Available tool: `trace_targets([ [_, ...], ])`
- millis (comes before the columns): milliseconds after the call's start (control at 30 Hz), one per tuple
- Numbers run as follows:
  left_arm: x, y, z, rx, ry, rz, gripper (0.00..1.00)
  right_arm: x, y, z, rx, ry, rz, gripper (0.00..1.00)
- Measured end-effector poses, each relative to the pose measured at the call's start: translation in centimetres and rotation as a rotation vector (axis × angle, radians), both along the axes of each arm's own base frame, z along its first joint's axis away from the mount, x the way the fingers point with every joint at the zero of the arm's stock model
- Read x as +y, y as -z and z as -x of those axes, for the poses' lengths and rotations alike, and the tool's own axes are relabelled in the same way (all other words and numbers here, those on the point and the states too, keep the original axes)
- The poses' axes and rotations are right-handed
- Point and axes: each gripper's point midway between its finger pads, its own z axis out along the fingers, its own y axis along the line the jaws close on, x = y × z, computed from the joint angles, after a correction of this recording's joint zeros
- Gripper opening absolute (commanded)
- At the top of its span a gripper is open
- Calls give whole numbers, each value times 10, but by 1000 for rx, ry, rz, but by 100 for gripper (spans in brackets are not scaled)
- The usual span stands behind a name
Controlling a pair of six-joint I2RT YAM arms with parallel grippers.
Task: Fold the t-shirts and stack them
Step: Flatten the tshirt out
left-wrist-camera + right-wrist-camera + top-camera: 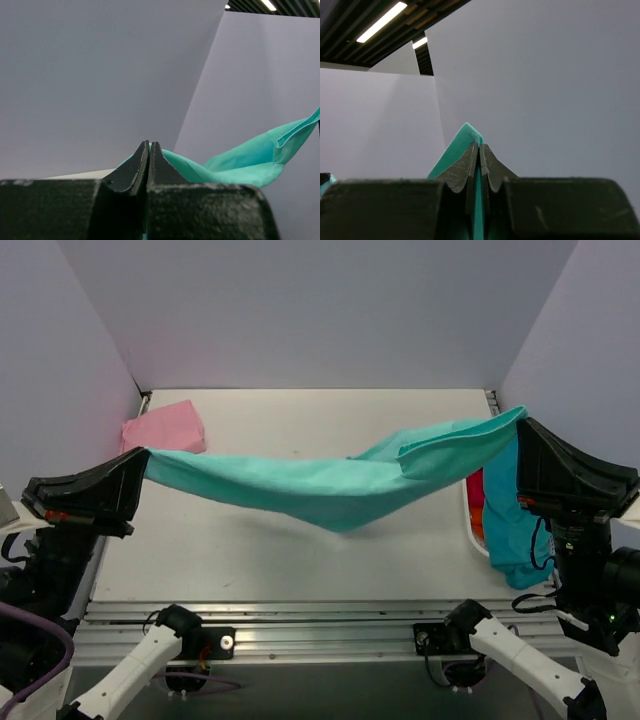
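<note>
A mint-teal t-shirt [330, 485] hangs stretched in the air between my two grippers and sags in the middle above the table. My left gripper [143, 458] is shut on its left end; in the left wrist view the cloth [235, 162] trails off to the right past the closed fingers [141, 162]. My right gripper [520, 418] is shut on its right end; in the right wrist view a teal corner [466, 137] sticks out above the closed fingertips [470, 160]. A folded light pink t-shirt [163, 427] lies at the table's far left.
A white basket [470, 525] at the table's right edge holds a darker teal-blue shirt [512, 530] hanging over its rim, with red and orange cloth [476, 502] inside. Grey walls enclose the table on three sides. An aluminium rail [320, 625] runs along the near edge.
</note>
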Motion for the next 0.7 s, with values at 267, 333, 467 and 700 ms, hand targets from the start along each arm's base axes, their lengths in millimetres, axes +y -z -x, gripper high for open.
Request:
trace_targets([
  [267, 10, -14, 44, -107, 48, 16, 2, -20, -34, 28, -112, 71, 13, 0],
  [333, 13, -18, 45, -120, 31, 21, 2, -28, -53, 29, -130, 123, 4, 0],
  [467, 13, -24, 29, -119, -8, 28, 2, -29, -92, 2, -123, 188, -1, 0],
  [700, -14, 17, -98, 73, -166, -43, 2, 9, 6, -205, 272, 266, 82, 0],
])
